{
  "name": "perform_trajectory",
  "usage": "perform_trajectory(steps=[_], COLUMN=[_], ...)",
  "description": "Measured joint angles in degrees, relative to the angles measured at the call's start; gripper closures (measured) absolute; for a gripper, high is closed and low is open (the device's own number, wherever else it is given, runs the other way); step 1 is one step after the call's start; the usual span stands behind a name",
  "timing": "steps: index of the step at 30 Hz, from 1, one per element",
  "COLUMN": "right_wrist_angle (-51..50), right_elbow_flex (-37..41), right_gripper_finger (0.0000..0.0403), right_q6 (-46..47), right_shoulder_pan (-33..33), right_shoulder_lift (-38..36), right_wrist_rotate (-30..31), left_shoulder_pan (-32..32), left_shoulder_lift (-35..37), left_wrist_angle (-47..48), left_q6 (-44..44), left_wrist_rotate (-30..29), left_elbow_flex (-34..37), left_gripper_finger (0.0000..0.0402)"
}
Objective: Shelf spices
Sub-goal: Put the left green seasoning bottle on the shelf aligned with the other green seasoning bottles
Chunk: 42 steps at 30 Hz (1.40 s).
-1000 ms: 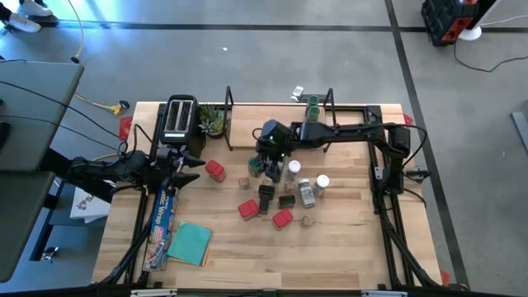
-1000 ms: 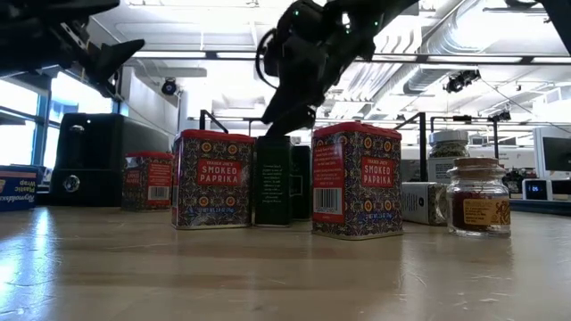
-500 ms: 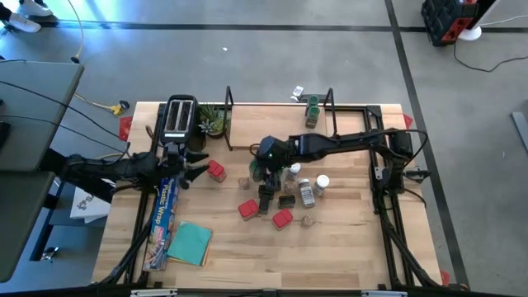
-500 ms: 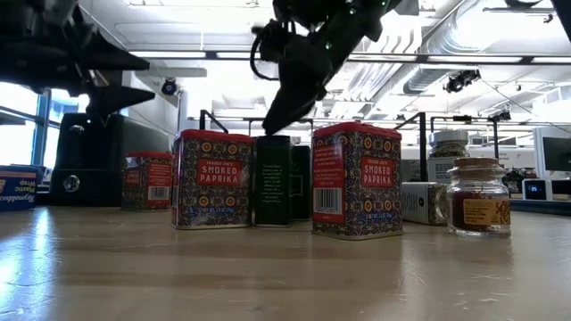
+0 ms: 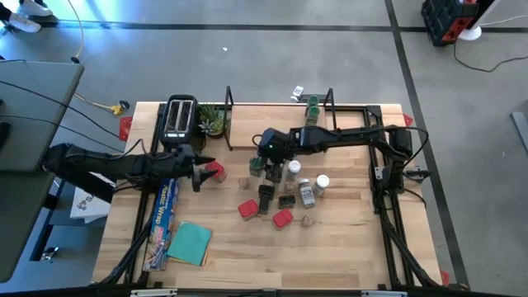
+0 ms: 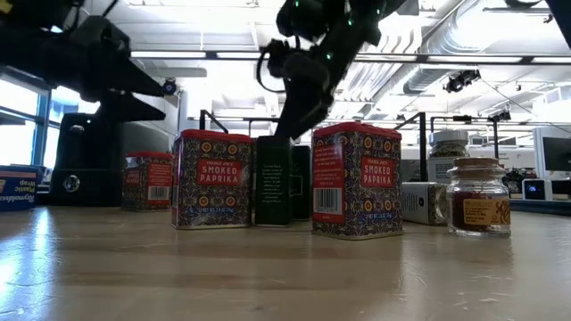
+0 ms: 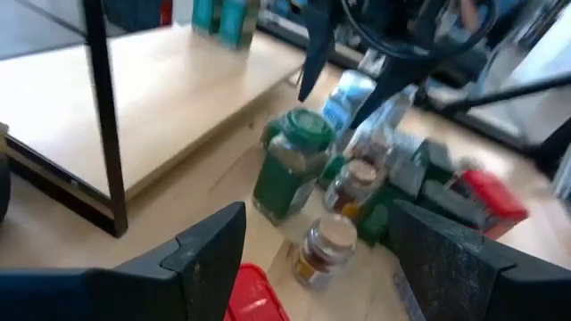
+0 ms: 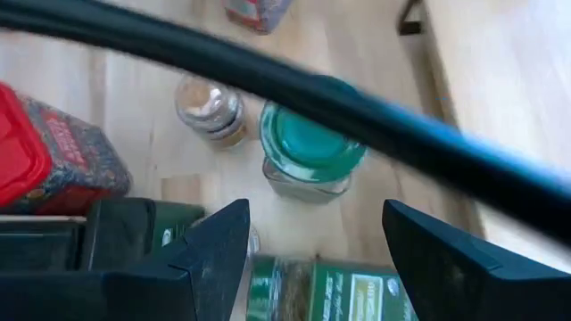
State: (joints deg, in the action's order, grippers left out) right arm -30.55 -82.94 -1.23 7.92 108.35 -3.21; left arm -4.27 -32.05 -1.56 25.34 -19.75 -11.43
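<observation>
Light wooden table [image 5: 330, 247]: carries everything listed, both dark arms reaching in from its sides.

Shelf [image 5: 276, 124]: a low rack with a pale wooden board and thin black wire uprights, at the far edge of the table, centre. Two green-lidded jars stand on its right end; the rest of the board is bare.

Black toaster [image 5: 178, 120]: far left, beside a small green plant [image 5: 211, 120].

Long blue foil box [image 5: 163, 216]: lies along the near left, with a teal cloth [image 5: 190, 242] just beside its near end.

Left gripper [image 5: 200, 169]: low over the table, left of centre, fingers spread and holding nothing. A red boxy tin [image 5: 216, 171] sits just beyond its fingertips.

Right gripper [image 5: 262, 158]: hovers over the far left part of the spice cluster, just in front of the shelf, fingers spread. Its wrist view looks straight down on a green-lidded glass jar [image 8: 312, 152] between the fingers; whether they touch it cannot be told.

Spices [image 5: 285, 194]: clustered at table centre, just in front of the shelf board. They include three red paprika tins [image 6: 356, 181], a dark green tin [image 6: 273, 181], white-lidded clear jars [image 5: 321, 183] and a small brownish cork-topped jar [image 6: 478, 197], rightmost in the low view.
</observation>
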Motion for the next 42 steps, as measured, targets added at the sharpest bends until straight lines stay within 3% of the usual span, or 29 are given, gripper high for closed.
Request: perform_trajectory(steps=[3, 12, 19, 24, 42], right_wrist_angle=[5.21, 5.96, 6.38, 4.99, 4.37], right_elbow_flex=[1.23, 1.32, 1.26, 1.18, 1.25], right_gripper_finger=[0.0151, 0.0151, 0.0151, 0.0151, 0.0151], right_q6=[-0.3, 3.67, 5.48, 7.96, 11.22], right_shoulder_pan=[-0.1, -1.68, -4.0, -3.96, -6.42], right_shoulder_lift=[0.03, 0.42, 0.42, 0.4, 0.51], right_wrist_rotate=[-0.89, -3.29, -4.71, -0.21, -1.33], left_shoulder_pan=[0.72, 6.7, 9.08, 9.2, 11.67], left_shoulder_lift=[-6.98, -28.25, -39.44, -42.33, -46.2], left_wrist_angle=[0.02, -4.04, -6.0, -5.82, -13.88], left_q6=[-1.38, -8.13, -13.0, -13.62, -14.07], left_wrist_rotate=[0.02, 2.54, 5.96, 6.15, 8.63], left_elbow_flex=[-2.84, -11.94, -17.56, -18.66, -18.65], left_gripper_finger=[0.0133, 0.0133, 0.0133, 0.0133, 0.0133])
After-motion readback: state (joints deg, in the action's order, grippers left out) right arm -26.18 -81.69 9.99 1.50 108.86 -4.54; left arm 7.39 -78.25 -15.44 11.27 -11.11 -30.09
